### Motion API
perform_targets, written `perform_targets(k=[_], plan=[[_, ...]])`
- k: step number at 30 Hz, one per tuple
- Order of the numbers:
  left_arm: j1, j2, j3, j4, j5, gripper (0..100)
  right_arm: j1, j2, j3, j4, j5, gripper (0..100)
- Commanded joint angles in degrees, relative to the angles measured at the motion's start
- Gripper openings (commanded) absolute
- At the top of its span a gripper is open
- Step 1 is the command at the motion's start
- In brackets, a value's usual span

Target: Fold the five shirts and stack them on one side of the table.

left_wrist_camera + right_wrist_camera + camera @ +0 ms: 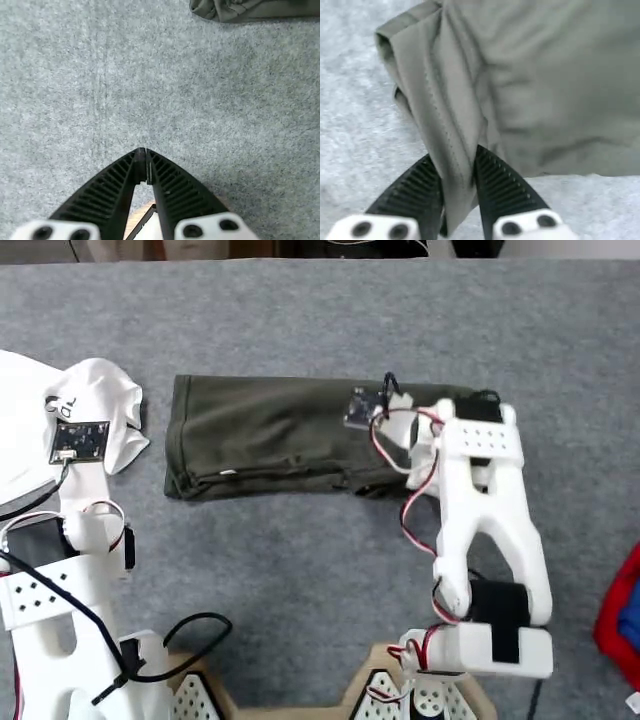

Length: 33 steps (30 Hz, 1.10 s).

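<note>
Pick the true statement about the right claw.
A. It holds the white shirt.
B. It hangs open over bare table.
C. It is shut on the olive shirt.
C: the right wrist view shows the right claw closed on a fold of the olive shirt.

- A table [300,300] with a grey, felt-like covering spreads across the whole scene, flat and evenly speckled.
- A pale wooden base board [228,698] with a notched outline lies at the middle of the table's near edge.
</note>
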Motion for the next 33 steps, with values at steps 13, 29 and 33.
perform_targets(k=[13,29,33], plan=[[0.0,-0.66,0.09,-0.26,-0.44,2,0.57,29.05,-46.9,15.38,-0.35,0.5],[4.84,-0.66,0.0,-0.18,-1.76,2,-0.57,49.01,-74.33,19.34,0.26,0.5],[7.21,-0.66,0.0,-0.09,-1.76,2,-0.75,50.07,-74.86,18.99,1.23,5.3]])
